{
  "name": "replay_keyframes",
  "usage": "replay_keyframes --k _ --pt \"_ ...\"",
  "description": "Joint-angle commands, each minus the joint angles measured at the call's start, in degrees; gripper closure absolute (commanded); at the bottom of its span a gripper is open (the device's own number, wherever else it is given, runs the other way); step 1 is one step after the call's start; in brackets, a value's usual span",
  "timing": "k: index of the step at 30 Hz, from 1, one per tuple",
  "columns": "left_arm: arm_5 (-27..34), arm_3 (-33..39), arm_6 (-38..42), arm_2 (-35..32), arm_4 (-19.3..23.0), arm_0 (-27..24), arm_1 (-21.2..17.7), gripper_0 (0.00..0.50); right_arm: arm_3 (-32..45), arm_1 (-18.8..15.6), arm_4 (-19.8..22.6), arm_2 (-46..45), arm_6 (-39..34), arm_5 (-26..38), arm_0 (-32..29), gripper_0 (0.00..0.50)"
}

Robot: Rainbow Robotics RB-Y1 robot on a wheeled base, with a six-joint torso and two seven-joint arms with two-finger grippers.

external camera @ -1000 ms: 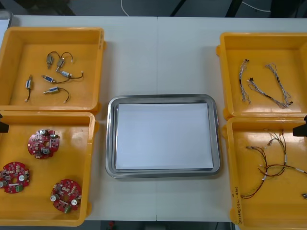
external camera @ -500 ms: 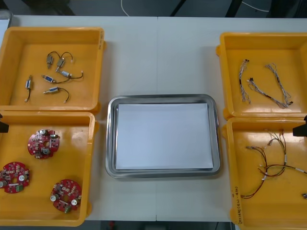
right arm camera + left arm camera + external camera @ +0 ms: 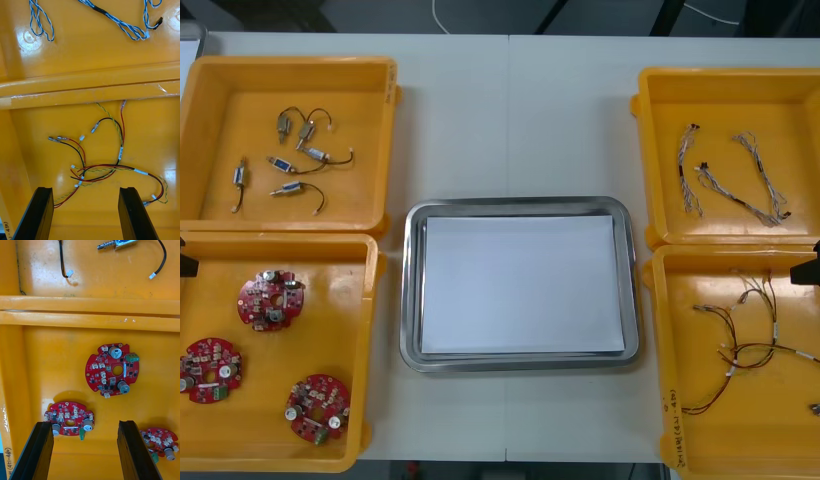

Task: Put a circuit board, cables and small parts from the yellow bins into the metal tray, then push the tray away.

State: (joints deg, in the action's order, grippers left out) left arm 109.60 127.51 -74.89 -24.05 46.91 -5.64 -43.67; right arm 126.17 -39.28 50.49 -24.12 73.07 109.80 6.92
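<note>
Nothing has shifted since a second ago: both arms hang where they were and every item lies as before. The light table [image 3: 510, 120] carries four yellow bins, two to a side, with the metal tray [image 3: 520, 366] flat between them, white inside and well apart from either tool.

The left tool [image 3: 85, 423] hovers over the near left bin [image 3: 345, 290], its black fingers spread wide with nothing between them. Three round red circuit boards lie under it. The nearest board [image 3: 69, 420] sits just off the fingertips, in the gap between them. The second board [image 3: 112, 369] lies farther out ahead, and the third board [image 3: 159, 440] is close beside one finger. Past that bin's wall, ahead of the tool, the far left bin [image 3: 360, 100] holds small metal parts [image 3: 295, 160] with thin black leads.

The right tool [image 3: 85, 189] hovers over the near right bin [image 3: 670, 350], fingers also wide apart and holding nothing. A loose tangle of red, black and yellow cables [image 3: 108, 165] lies just ahead of its tips. Beyond the wall ahead, the far right bin [image 3: 660, 110] holds twisted blue and white cables [image 3: 120, 20].
</note>
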Motion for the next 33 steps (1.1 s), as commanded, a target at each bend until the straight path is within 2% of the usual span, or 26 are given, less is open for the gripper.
replay_keyframes --k 1,33 --pt "0.4 1.68 4.49 -0.29 0.38 1.16 -2.47 0.0 1.01 -2.29 0.49 0.66 -1.53 0.2 -0.86 0.0" --pt "0.4 1.68 4.49 -0.29 0.38 1.16 -2.47 0.0 1.01 -2.29 0.49 0.66 -1.53 0.2 -0.86 0.0"
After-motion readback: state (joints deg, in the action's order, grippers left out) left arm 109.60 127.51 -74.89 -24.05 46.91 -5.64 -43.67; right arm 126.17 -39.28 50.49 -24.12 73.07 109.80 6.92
